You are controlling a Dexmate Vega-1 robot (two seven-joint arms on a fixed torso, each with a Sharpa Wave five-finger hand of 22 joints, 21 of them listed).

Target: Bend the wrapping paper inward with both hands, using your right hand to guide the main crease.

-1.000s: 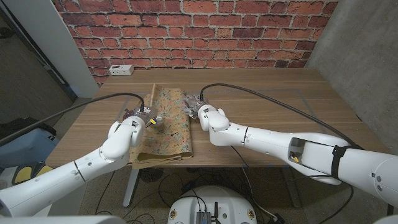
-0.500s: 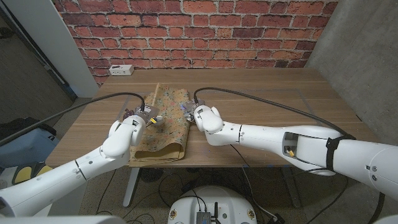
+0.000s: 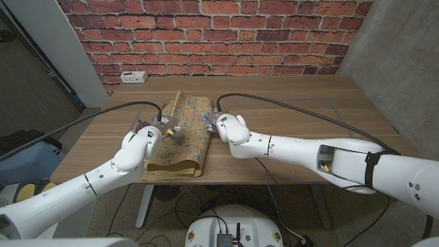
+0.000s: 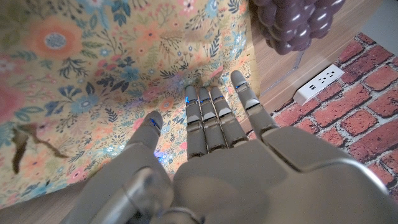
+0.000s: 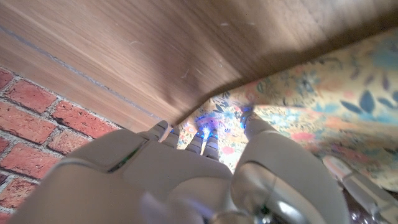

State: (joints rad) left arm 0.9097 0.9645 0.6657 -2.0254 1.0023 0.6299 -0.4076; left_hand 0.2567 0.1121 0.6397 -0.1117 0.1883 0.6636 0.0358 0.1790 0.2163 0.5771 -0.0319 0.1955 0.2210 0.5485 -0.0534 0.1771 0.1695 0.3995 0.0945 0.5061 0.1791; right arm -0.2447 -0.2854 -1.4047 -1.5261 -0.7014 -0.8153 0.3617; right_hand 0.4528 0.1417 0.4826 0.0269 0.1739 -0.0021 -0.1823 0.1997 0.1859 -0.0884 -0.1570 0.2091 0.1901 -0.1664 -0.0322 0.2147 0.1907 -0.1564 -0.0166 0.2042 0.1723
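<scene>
Mid-fold, I judge: right hand [image 3: 218, 124] is open at the wrapping paper [image 3: 180, 137] edge; left hand [image 3: 158, 129] presses spread fingers; next, sweep inward.

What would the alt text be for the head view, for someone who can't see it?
Two white robot arms reach over a wooden table, the left hand and right hand on either side of a sheet of floral wrapping paper. A brick wall stands behind.

Right robot hand [image 5: 205, 162] is open at the floral wrapping paper's [image 5: 348, 93] edge.
</scene>
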